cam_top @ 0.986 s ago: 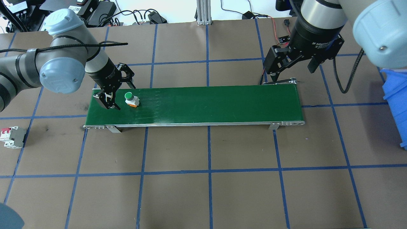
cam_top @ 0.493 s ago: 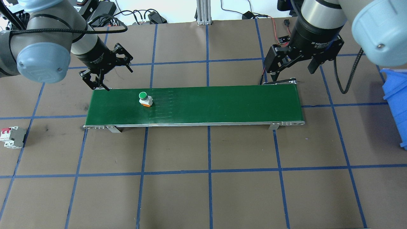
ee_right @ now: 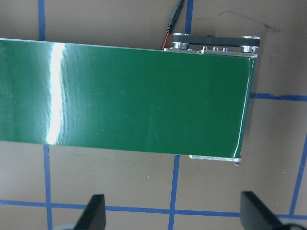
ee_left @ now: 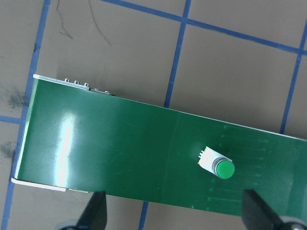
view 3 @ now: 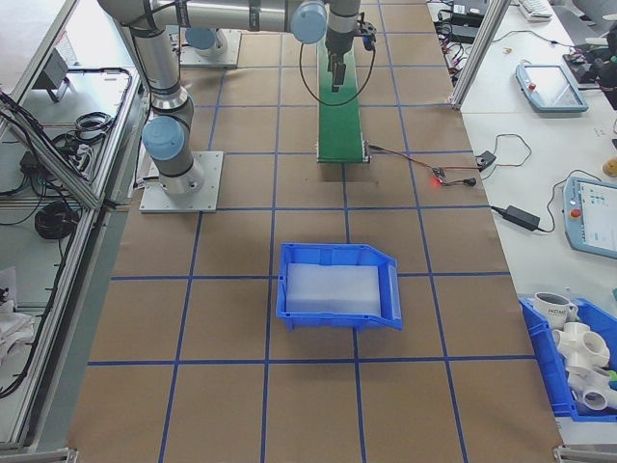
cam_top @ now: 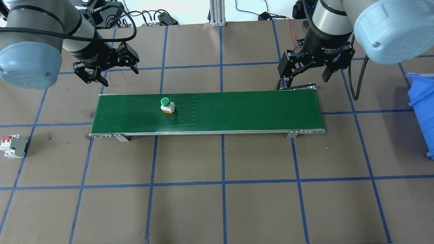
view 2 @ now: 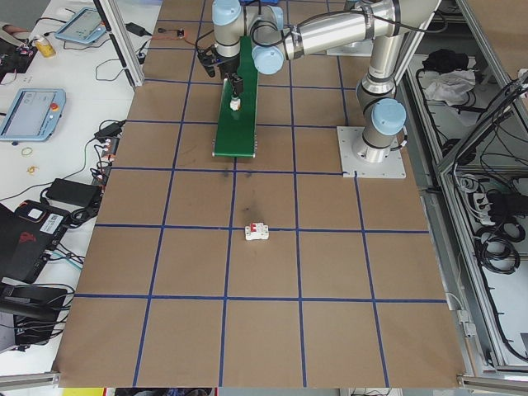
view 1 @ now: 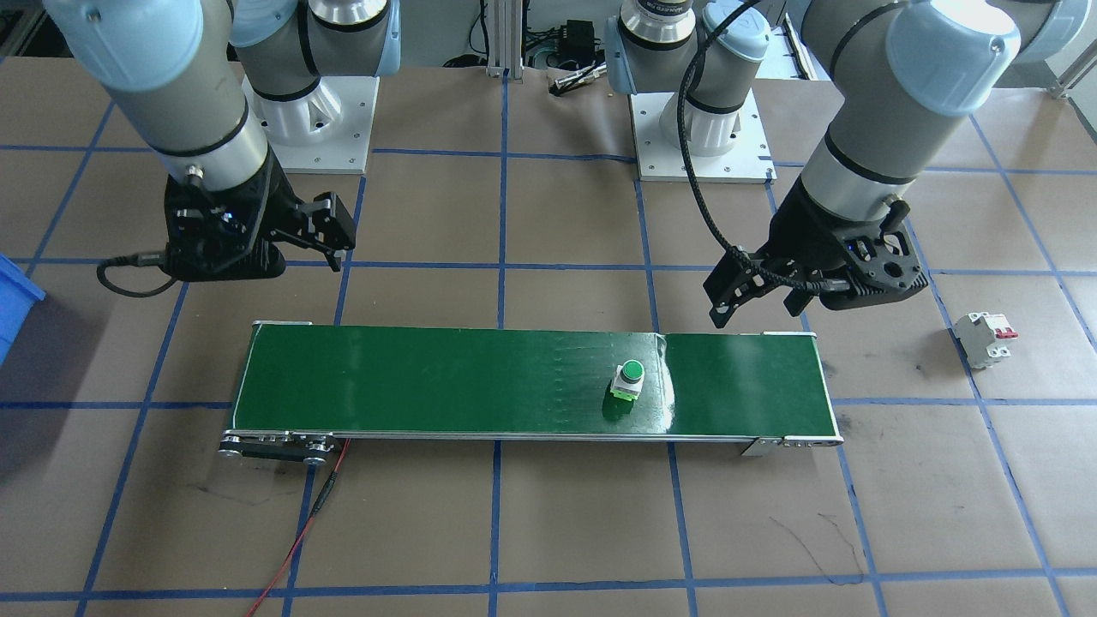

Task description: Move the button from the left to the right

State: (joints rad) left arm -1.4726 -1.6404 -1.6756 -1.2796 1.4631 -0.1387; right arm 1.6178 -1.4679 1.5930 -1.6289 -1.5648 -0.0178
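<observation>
Green belt (cam_top: 237,112), button (cam_top: 167,105) carried further right, left hand (cam_top: 106,72) lifted away, both hands apart, right hand (cam_top: 307,74).

The desk (cam_top: 223,210) is covered in brown paper with a blue tape grid. A green conveyor belt (cam_top: 237,113) lies across it. A white circuit breaker (cam_top: 13,146) sits near its left end, a blue bin (cam_top: 422,112) at the right.

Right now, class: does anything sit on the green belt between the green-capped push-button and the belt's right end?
Nothing visible: the green belt is bare from the green-capped push-button to its right end.
</observation>
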